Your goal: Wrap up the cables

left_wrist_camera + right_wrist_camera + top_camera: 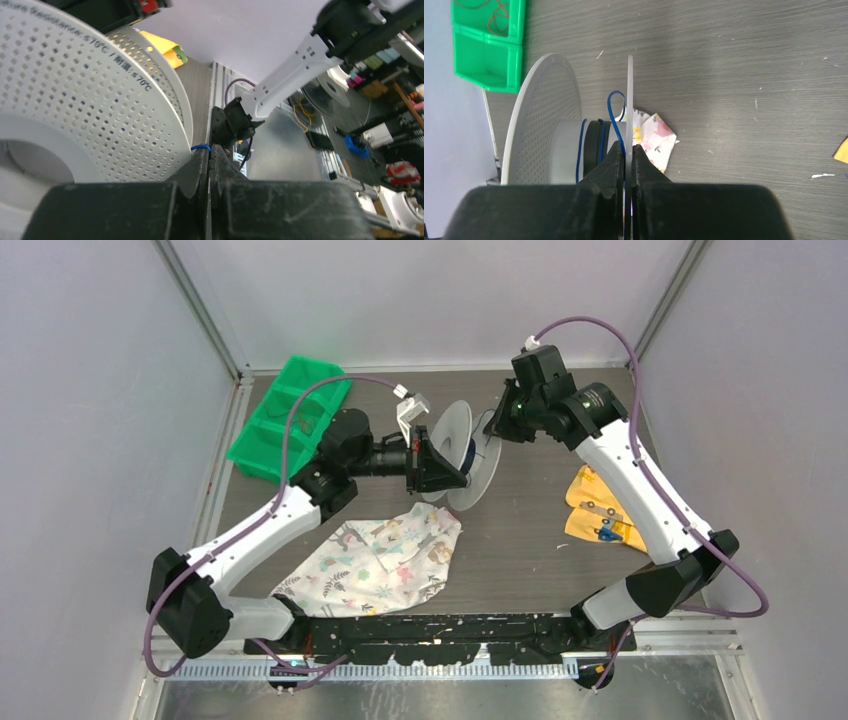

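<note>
Two grippers meet at the spool point(468, 454), which hangs in the air from the right one with its discs upright. Nearest the arm bases, a patterned cloth point(381, 554) lies on the table point(520, 540) just in front of the spool, and yellow pieces point(598, 508) lie well to the spool's right. The left gripper point(209, 153) comes at the spool from the left. Its fingers are pressed together by the rim of one perforated disc, pinching a short loop of blue wire point(614, 107) at their tips. The right gripper point(629, 150) comes from the spool's far right, its fingers clamped on the edge of the other perforated disc. Between the discs, a few turns of wire wrap the grey hub, and one loose loop rises beside the right-hand disc, just above the right fingertips. Beyond the spool, to its left, sits a green bin point(287, 420)
</note>
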Controlling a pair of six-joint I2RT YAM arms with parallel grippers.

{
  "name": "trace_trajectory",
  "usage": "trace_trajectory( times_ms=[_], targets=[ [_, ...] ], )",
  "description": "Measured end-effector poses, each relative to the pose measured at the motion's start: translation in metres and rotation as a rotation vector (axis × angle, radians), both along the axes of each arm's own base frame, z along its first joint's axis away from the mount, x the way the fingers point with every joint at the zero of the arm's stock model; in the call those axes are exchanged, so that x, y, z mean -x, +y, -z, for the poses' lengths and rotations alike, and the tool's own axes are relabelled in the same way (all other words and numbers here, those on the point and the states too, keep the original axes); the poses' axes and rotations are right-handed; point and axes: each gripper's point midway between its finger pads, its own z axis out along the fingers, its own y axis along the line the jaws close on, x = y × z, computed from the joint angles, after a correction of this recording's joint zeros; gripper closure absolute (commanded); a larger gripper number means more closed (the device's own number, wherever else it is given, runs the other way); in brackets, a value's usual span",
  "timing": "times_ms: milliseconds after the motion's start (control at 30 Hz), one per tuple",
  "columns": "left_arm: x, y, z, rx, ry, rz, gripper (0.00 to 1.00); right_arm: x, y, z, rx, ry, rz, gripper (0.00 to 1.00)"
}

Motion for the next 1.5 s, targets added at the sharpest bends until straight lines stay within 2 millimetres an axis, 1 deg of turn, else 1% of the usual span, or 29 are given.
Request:
trace_trajectory(
  times_ms=[67,167,300,433,500,600,733,933,1033,1200,1400,1500],
  targets=[
    [-0.009,-0.003,0.000,0.015,0.046,-0.060,0.99,-0.004,-0.004,0.000,0.016,-0.013,0.023,0.99],
    [-0.022,-0.006,0.007,0.056,0.119,-0.146,0.99,-0.008,-0.010,0.002,0.044,-0.027,0.052,0.99],
    [-0.031,-0.012,0.017,0.099,0.223,-0.204,0.99,-0.012,-0.019,0.013,0.093,-0.023,0.093,0.99],
    [-0.045,-0.019,0.019,0.138,0.298,-0.244,0.87,-0.008,-0.023,0.026,0.141,0.005,0.102,0.99],
    [-0.047,-0.022,0.021,0.138,0.333,-0.245,0.80,-0.007,-0.025,0.030,0.160,0.014,0.108,0.99],
    [-0.048,-0.023,0.023,0.144,0.358,-0.246,0.75,-0.005,-0.031,0.035,0.193,0.029,0.122,0.99],
    [-0.049,-0.023,0.020,0.154,0.359,-0.251,0.69,0.000,-0.032,0.043,0.216,0.063,0.111,0.99],
    [-0.056,-0.022,0.011,0.177,0.340,-0.275,0.59,0.014,-0.027,0.053,0.223,0.131,0.062,0.99],
    [-0.059,-0.020,0.004,0.186,0.316,-0.282,0.59,0.020,-0.023,0.054,0.209,0.154,0.039,0.99],
    [-0.065,-0.019,0.003,0.173,0.294,-0.309,0.59,0.025,-0.016,0.055,0.188,0.169,0.011,0.99],
    [-0.068,-0.019,0.003,0.146,0.267,-0.320,0.59,0.027,-0.016,0.054,0.187,0.171,0.008,0.99],
    [-0.067,-0.015,0.001,0.113,0.236,-0.328,0.58,0.028,-0.018,0.050,0.185,0.157,0.012,0.99]
  ],
)
